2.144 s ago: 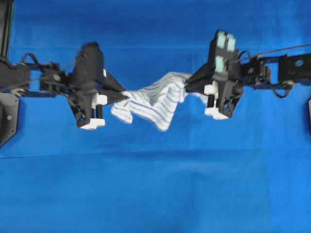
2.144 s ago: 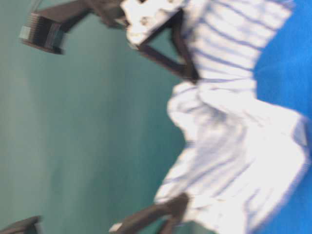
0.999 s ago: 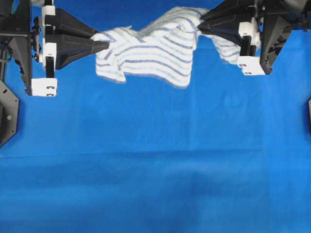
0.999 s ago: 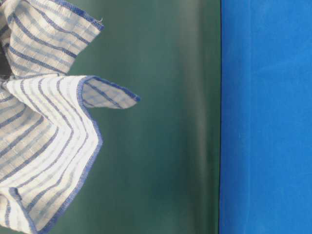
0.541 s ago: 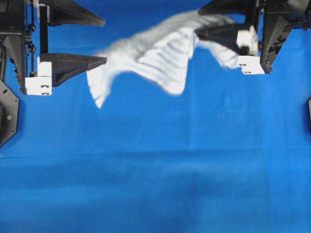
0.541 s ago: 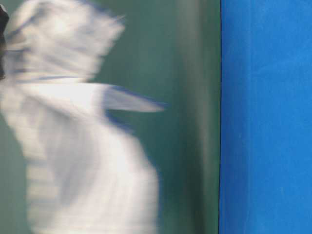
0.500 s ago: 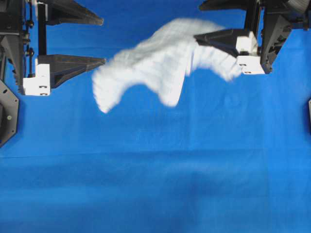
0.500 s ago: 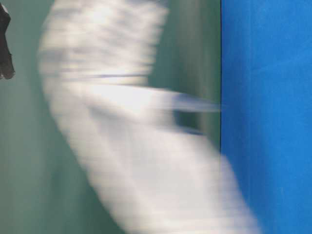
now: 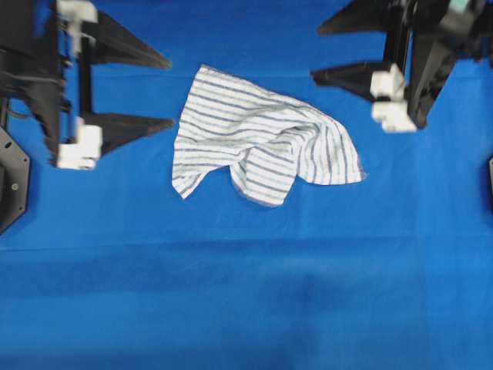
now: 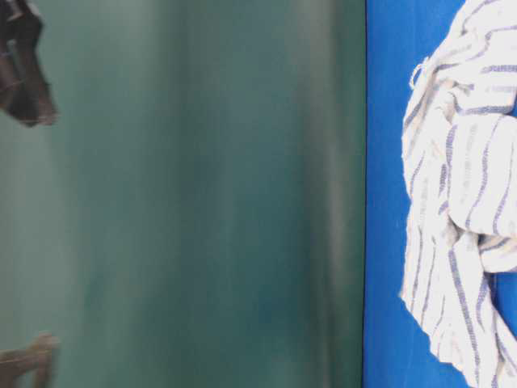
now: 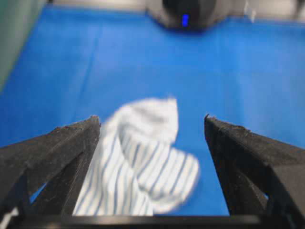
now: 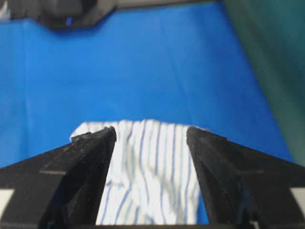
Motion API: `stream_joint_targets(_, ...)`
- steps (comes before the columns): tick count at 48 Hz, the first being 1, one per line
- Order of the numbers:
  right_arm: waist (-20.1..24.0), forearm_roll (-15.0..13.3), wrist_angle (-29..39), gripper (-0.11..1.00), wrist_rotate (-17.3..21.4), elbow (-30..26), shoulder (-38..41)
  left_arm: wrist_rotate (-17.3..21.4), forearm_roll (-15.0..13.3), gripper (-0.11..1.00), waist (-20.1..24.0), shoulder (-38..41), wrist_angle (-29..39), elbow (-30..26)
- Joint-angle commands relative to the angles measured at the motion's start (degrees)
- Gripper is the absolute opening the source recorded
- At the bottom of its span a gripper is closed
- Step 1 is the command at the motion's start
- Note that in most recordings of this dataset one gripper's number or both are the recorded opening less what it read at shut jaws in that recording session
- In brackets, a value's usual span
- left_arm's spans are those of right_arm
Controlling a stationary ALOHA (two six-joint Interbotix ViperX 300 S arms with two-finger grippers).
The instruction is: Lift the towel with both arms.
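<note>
Two grippers are seen from overhead, one at each upper corner. The left gripper (image 9: 168, 91) is spread wide, its two black wedge fingers (image 9: 131, 128) pointing toward the middle with blue showing between them. The right gripper (image 9: 316, 52) is likewise spread wide, its fingers (image 9: 343, 77) pointing back toward the left. Nothing is held between either pair of jaws.

The towel (image 9: 258, 142) is noted lying crumpled on the blue cloth (image 9: 246, 293), between the two grippers and apart from both. Its left part is spread fairly flat; its right part is bunched into a fold, and a loose flap hangs toward the lower edge at the middle.

From the left wrist view, the towel (image 11: 140, 164) is seen below and beyond the parted fingers (image 11: 57, 148); this frame is blurred, so the folds are hard to read. From the right wrist view, the striped towel (image 12: 152, 176) is framed between the two parted fingers (image 12: 81, 167), lying on the cloth beneath them.

At table level, only one edge of the towel (image 10: 460, 202) is caught at the right of the frame, resting against the blue cloth (image 10: 388, 81). A dark finger tip (image 10: 24, 73) is visible at upper left, well apart from the fabric; which arm it belongs to cannot be told.
</note>
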Motion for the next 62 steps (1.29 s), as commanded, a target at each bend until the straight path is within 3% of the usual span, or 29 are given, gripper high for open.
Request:
stream_joint_targets(1,0.97,0.18,-1.76,0.64,0.53,1.23,0.35,-0.09,-0.09,0.94,-0.09,1.85,-0.79,0.79)
stream_joint_targets(17,4.13,0.26,-7.91,0.64,3.25,7.73,7.47,-0.09,-0.09,0.93,-0.09,11.51,-1.67,5.45)
stream_joint_targets(25,5.62,0.62,-10.72,0.64,3.52,8.96,12.83,-0.18,-0.09,0.93,-0.09,15.91,-5.98,8.61)
stream_joint_targets(39,6.77,1.93,-16.17,0.64,3.52,9.4,23.82,-0.44,-0.09,0.93,-0.09,23.38,-13.97,13.71)
stream_joint_targets(62,8.17,4.22,-24.08,0.64,3.52,8.96,37.53,-0.79,-0.09,0.94,-0.18,34.45,-19.6,15.56)
